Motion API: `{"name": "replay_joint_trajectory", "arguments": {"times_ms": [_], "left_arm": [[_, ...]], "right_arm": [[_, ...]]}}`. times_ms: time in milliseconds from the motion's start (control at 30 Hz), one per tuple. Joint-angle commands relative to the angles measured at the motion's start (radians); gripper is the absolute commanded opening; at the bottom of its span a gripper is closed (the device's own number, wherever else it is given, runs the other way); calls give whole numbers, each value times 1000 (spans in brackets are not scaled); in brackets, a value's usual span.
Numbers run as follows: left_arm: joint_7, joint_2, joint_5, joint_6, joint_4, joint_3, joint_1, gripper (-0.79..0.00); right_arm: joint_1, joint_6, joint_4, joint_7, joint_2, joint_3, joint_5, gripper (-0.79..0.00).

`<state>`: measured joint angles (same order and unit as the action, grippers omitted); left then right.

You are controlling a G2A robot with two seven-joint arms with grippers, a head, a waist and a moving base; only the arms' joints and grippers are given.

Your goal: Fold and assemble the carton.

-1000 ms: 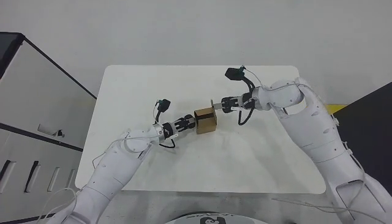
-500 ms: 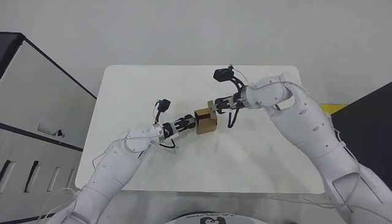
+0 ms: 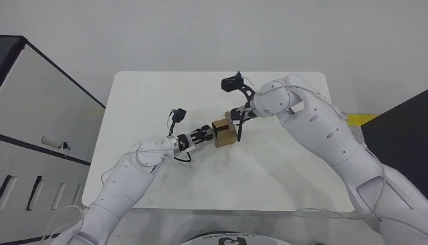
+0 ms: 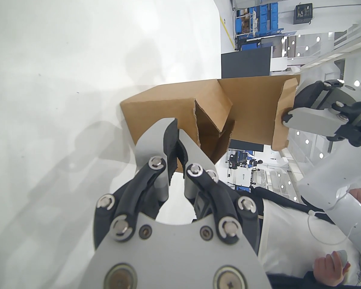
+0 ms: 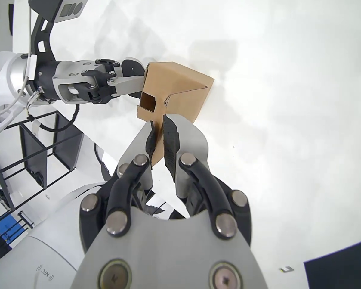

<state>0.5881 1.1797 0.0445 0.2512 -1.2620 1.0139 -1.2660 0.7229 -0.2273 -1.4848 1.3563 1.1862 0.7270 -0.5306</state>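
Note:
A small brown carton [image 3: 224, 132] sits near the middle of the white table [image 3: 281, 178], partly folded into a box. My left gripper [image 3: 209, 135] is shut on nothing; its fingertips rest against the carton's left wall [image 4: 156, 112]. My right gripper [image 3: 233, 118] is at the carton's far right corner, shut on a flap [image 5: 158, 139] that stands between its pads. In the right wrist view the carton [image 5: 180, 91] shows an open end with a dark gap inside, and the left gripper [image 5: 132, 82] rests against its other side.
A dark-topped cabinet [image 3: 27, 104] stands off the table's left edge, and a black panel [image 3: 401, 131] stands to the right. The table surface around the carton is bare white.
The right arm has swung leftward over the carton and its gripper has moved in from the right side to the far right corner, bending the flap inward. The left arm has kept still.

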Motion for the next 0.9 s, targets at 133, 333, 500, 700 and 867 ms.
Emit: {"name": "replay_joint_trajectory", "arguments": {"times_ms": [133,333,500,700,867], "left_arm": [[0,0,0,0,0,0,0,-785],[0,0,0,0,0,0,0,-785],[0,0,0,0,0,0,0,-785],[0,0,0,0,0,0,0,-785],[0,0,0,0,0,0,0,-785]], "right_arm": [[-66,-19,42,28,33,-75,-22,-745],[-116,-30,87,42,69,-141,-38,-776],[-142,-35,121,52,94,-183,-50,-785],[-165,-42,149,59,122,-225,-73,-785],[-175,-49,167,66,142,-253,-93,-785]]}}
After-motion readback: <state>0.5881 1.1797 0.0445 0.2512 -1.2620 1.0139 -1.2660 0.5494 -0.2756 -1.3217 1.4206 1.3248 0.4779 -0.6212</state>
